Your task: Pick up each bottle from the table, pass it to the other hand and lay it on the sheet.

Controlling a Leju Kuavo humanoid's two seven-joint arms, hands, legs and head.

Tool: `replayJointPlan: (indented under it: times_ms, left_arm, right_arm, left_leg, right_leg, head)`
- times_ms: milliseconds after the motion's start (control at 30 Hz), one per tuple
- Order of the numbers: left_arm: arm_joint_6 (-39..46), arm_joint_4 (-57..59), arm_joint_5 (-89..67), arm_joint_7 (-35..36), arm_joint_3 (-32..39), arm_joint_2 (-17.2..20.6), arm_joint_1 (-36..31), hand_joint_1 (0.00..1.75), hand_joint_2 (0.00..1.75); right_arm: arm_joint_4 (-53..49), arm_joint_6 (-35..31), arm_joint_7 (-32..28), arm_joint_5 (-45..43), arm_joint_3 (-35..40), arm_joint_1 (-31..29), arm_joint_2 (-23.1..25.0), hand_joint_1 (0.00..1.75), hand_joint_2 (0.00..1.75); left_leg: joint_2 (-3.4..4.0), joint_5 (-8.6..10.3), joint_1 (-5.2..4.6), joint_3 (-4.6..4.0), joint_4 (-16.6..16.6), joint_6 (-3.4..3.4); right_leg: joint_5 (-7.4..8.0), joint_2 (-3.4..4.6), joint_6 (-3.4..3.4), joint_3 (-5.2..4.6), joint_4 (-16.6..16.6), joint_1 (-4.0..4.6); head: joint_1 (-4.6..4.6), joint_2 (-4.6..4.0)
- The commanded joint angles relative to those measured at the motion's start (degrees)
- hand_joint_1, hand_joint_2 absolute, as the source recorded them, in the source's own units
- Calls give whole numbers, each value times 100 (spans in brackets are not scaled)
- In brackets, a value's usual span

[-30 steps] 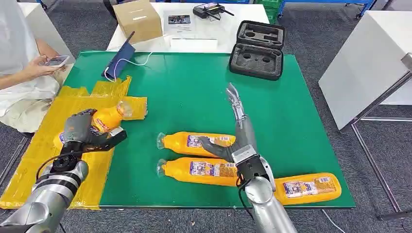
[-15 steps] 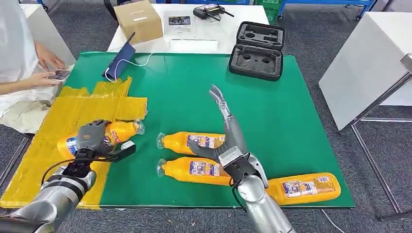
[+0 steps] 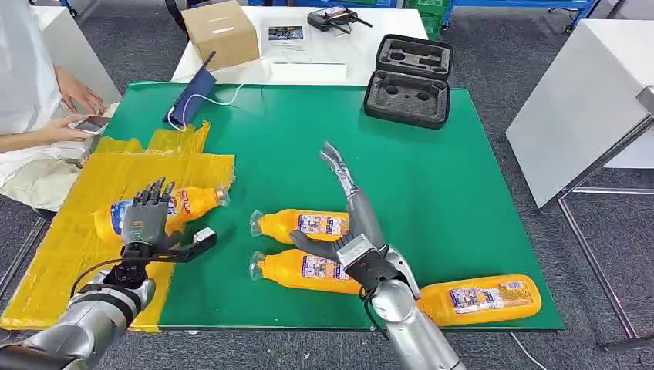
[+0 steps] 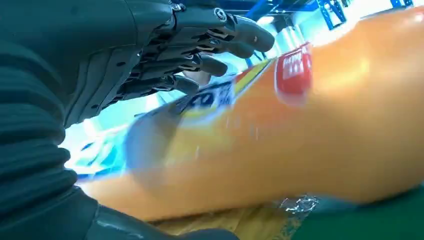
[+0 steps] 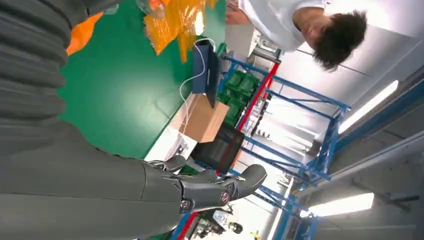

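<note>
With one bottle (image 3: 166,208) lying on the sheet (image 3: 69,239), three (image 3: 305,225) wait on the tabletop (image 3: 432,177); both hands, left (image 3: 146,222) and right (image 3: 347,223), spread their fingers, holding nothing.

You have a bright green surface (image 3: 463,193) before you, with a crinkled yellow sheet (image 3: 69,231) over its left edge. Your four bottles are all orange with pale, clear necks: the one on the sheet (image 3: 185,204) carries a blue, white and red label, and the three on the green (image 3: 297,224) (image 3: 308,270) (image 3: 482,298) wear white-and-blue labels. Your left hand (image 3: 146,223) is dark grey, its fingers (image 4: 235,42) near black; your right hand (image 3: 351,223) is grey on a silver arm. At the far edge sit a black foam-lined case (image 3: 409,77) and a dark blue tablet (image 3: 189,96) with a white cable. Past that edge you see a brown cardboard box (image 3: 220,31).
</note>
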Motion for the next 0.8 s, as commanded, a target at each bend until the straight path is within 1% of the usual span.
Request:
replayJointPlan:
  times_ms: [33, 67, 100, 200, 233, 300, 333, 367, 400, 433, 500, 533, 567, 600, 633, 667, 700, 733, 767, 800]
  left_arm:
    - [66, -331, -4, 203, -508, 43, 207, 0, 175]
    - [66, -651, -4, 229, -514, 94, 324, 0, 175]
    - [66, -953, -4, 199, -443, 123, 436, 0, 175]
    - [66, -1476, -4, -169, -261, 76, 604, 0, 175]
    - [66, -1564, -4, -153, -275, 72, 621, 0, 175]
    - [66, -2316, -4, -218, -406, 76, 777, 0, 175]
    - [66, -2838, -4, -358, -302, 32, 919, 0, 175]
    - [66, -3218, -4, -611, -14, -124, 1063, 0, 175]
    - [66, -3332, 6, -725, 93, -233, 1114, 0, 175]
    - [66, -3332, 6, -725, 93, -233, 1114, 0, 175]
    - [66, -3332, 6, -725, 93, -233, 1114, 0, 175]
    - [66, -3735, 629, -1729, 839, -594, 1354, 0, 175]
    - [66, -3381, 1968, -3410, 1827, -1231, 1357, 0, 175]
    - [54, -2996, 3020, -4188, 2040, -1509, 1237, 0, 175]
    - [-357, -3526, 3674, -4397, 1969, -1616, 1447, 0, 175]
    - [-710, -4609, 4170, -4294, 1879, -1693, 1957, 0, 175]
    - [-925, -5252, 4415, -4179, 1809, -1695, 2306, 0, 175]
    - [-1061, -5682, 4647, -4127, 1796, -1693, 2577, 0, 175]
    - [-1267, -6011, 4993, -4139, 1867, -1722, 2852, 0, 175]
    - [-1520, -6071, 5247, -4179, 1919, -1729, 2960, 0, 175]
  right_arm:
    - [560, 26, 26, -37, 179, -307, -134, 0, 175]
    - [561, -1, 35, -38, 185, -298, -147, 0, 175]
    - [552, -23, 41, -37, 186, -284, -161, 0, 175]
    - [531, -67, 53, -31, 140, -230, -202, 0, 175]
    - [528, -68, 53, -30, 126, -221, -206, 0, 175]
    - [506, -113, 70, -10, 52, -165, -206, 0, 175]
    - [483, -156, 82, 30, 17, -128, -205, 0, 175]
    - [429, -201, 90, 89, -19, -72, -217, 0, 175]
    - [390, -234, 91, 135, -35, -36, -233, 0, 175]
    - [390, -234, 91, 135, -35, -36, -233, 0, 175]
    - [390, -234, 91, 135, -35, -36, -233, 0, 175]
    - [205, -350, 66, 351, -85, 92, -269, 0, 175]
    - [-22, -377, 39, 735, -92, 243, -377, 0, 175]
    - [-233, -296, 87, 1027, -142, 396, -460, 0, 175]
    - [-432, -245, 81, 1303, -218, 559, -516, 0, 175]
    - [-671, -252, 180, 1662, -288, 775, -603, 0, 175]
    - [-814, -277, 208, 1880, -335, 911, -655, 0, 175]
    - [-931, -268, 213, 2038, -372, 1023, -713, 0, 175]
    - [-1084, -298, 175, 2308, -382, 1144, -811, 0, 175]
    - [-1194, -227, 103, 2390, -352, 1211, -915, 0, 175]
  left_leg:
    - [17, -12, 4, 28, -5, -10]
    - [18, -15, 7, 36, -6, -13]
    - [13, -7, 3, 17, -5, -7]
    - [18, -15, 7, 32, -5, -13]
    - [24, -28, 14, 56, -6, -24]
    - [7, -21, 11, 38, -2, -16]
    - [6, -22, 12, 31, 6, -16]
    - [-12, -8, 8, 7, 3, -8]
    - [-19, -11, 9, 9, 6, -10]
    - [-12, -3, 5, -5, 2, -5]
    - [-6, -17, 9, 13, 6, -10]
    - [-6, -9, 3, 3, 1, -7]
    - [-9, -11, 4, 4, 1, -8]
    - [-13, -15, 4, 8, 4, -9]
    - [-19, -4, 0, -3, -3, -4]
    - [-35, -7, 2, 7, -3, -6]
    - [-31, -13, 3, 13, -1, -7]
    - [-44, -22, 1, 18, 4, -7]
    - [-31, -16, -3, -1, 2, -2]
    - [-19, -28, 0, 11, 6, -5]
  right_leg:
    - [-6, 21, -10, 27, -9, 4]
    - [-9, 23, -13, 36, -12, 7]
    - [-3, 15, -6, 16, -8, 3]
    - [-8, 22, -12, 32, -12, 7]
    - [-21, 31, -23, 58, -15, 13]
    - [-17, 12, -15, 46, -13, 11]
    - [-18, 11, -15, 39, -5, 11]
    - [-10, -9, -7, 14, -6, 7]
    - [-16, -14, -9, 20, -4, 8]
    - [-5, -8, -4, -4, -6, 3]
    - [-17, -3, -10, 17, -7, 7]
    - [-10, -4, -7, 6, -7, 2]
    - [-11, -5, -7, 9, -8, 3]
    - [-17, -8, -8, 17, -8, 4]
    - [-8, -16, -3, 3, -11, -1]
    - [-16, -33, -5, 21, -15, 1]
    - [-20, -30, -6, 24, -16, 1]
    - [-31, -42, -6, 34, -15, 0]
    - [-18, -21, 0, 10, -14, -4]
    - [-23, -4, -3, 20, -15, -1]
  head:
    - [0, 0]
    - [0, 0]
    - [0, 0]
    - [0, 0]
    - [0, 0]
    - [-2, 0]
    - [0, 0]
    - [0, 0]
    - [2, 0]
    - [0, 0]
    - [0, 0]
    - [2, 0]
    - [0, 0]
    - [2, 0]
    - [0, 0]
    - [-2, 0]
    - [-2, 0]
    - [0, 0]
    - [4, 0]
    - [-2, 0]
